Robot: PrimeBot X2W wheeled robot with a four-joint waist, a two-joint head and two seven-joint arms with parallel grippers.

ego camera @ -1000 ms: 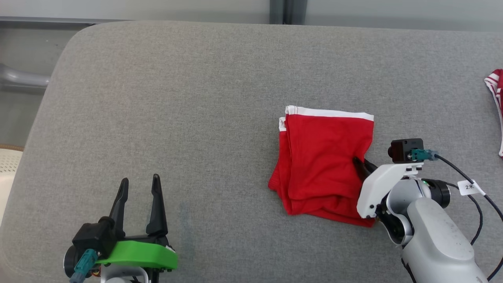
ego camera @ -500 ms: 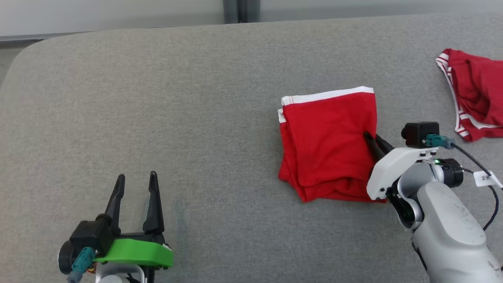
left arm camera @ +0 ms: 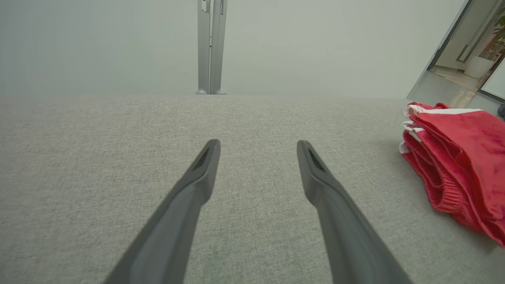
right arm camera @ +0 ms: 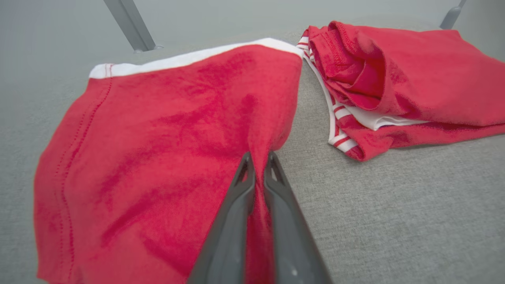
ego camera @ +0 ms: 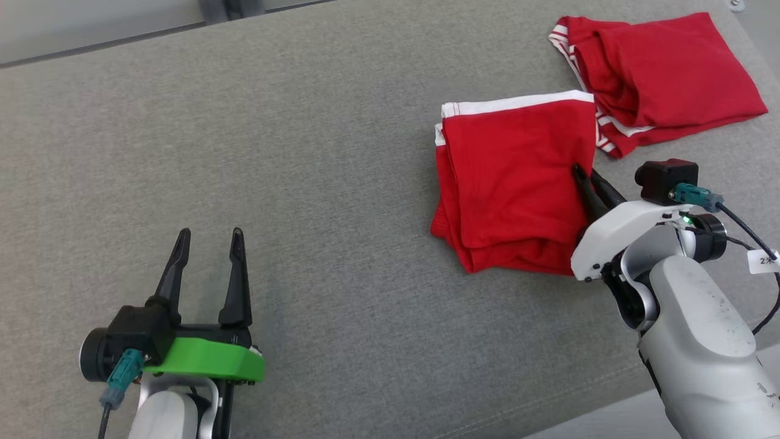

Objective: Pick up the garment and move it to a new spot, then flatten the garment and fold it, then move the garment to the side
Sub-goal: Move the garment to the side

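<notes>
Right side: my right tool [ego camera: 585,171] is clamping the right-hand edge of the folded red cloth garment with the white waistband [ego camera: 512,183]. In my right wrist view the two fingers are pressing together with a ridge of red fabric between them.

The garment is lying on the grey fabric-covered surface [ego camera: 304,152], right of centre, with its waistband facing away from me and its layers bunching along the near edge.

A second red garment with red-and-white striped trim [ego camera: 664,79] is lying crumpled just beside its far right corner. I cannot tell whether the two are touching there.

Left side: my left tool [ego camera: 211,233] is hanging released over bare grey fabric, fingers spread and gripping nothing, well apart from both garments.
</notes>
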